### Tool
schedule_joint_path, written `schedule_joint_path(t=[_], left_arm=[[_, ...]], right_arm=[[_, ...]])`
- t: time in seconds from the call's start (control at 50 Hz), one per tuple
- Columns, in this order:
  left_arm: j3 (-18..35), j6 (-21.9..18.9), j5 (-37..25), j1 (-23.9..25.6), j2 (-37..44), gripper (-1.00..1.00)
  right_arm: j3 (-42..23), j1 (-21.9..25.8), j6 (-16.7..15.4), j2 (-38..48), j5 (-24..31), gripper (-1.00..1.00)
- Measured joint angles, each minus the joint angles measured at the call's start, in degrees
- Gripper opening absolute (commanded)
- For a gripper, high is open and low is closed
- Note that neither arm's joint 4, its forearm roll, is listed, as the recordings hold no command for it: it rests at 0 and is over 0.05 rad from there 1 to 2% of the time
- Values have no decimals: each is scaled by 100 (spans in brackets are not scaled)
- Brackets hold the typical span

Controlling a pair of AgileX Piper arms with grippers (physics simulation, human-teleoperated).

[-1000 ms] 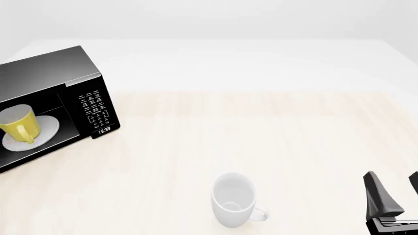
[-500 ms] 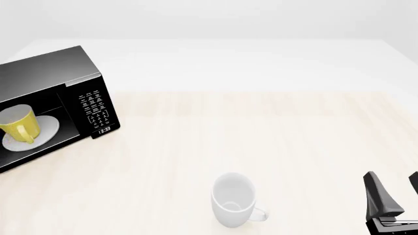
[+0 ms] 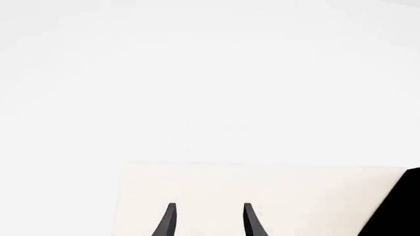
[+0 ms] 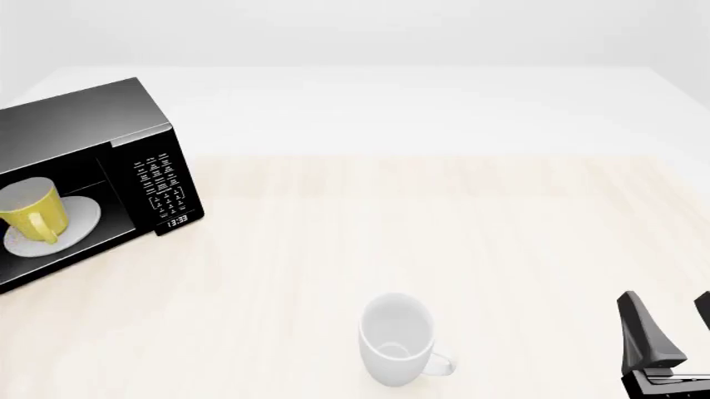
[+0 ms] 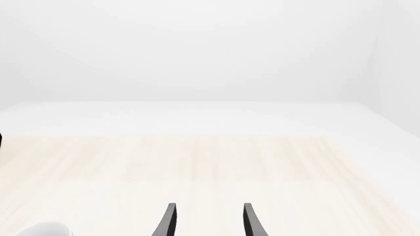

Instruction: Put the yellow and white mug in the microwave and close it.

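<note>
mug: the small yellow mug with white inside (image 4: 29, 209) stands upright on the round white turntable plate (image 4: 80, 223) inside the black boxy microwave (image 4: 83, 125), handle towards the opening; placing looks done.
microwave: it sits at the far-left part of the pale wooden table (image 4: 466, 241), running off the left edge of the front view; the white-buttoned keypad (image 4: 161, 180) and small display (image 4: 176, 221) face the arms. the cavity is open and the door itself is out of view to the left.
step in hand: closing the door, judged from the mug lying inside already.
left gripper (image 3: 208, 221): seen only in its wrist view, the dark fingertips (image 3: 169, 216) spread and empty, above a table corner, a black edge beside them, probably the microwave.
right gripper (image 4: 666, 332): at the near-right corner of the table, jaws spread, nothing between them, well apart from the microwave.
how to do it well: the left arm is the nearer one; it should push the door's outer face near its free edge and swing it steadily till it shuts, without nudging the body.
bystander: the larger all-white mug (image 4: 396, 339) stands near the near edge, mid-table, clear of the door's likely path.
</note>
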State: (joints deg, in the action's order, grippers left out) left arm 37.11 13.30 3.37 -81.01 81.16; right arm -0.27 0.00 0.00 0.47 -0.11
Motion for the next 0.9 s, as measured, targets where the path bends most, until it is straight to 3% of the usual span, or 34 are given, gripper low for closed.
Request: schedule_joint_path(t=[0.32, 0.9], left_arm=[[-371, -323, 316, 263, 435, 100], [-1087, -396, 892, 1334, 605, 100]], right_arm=[[0, 0, 0, 0, 0, 100], [0, 0, 0, 0, 0, 100]])
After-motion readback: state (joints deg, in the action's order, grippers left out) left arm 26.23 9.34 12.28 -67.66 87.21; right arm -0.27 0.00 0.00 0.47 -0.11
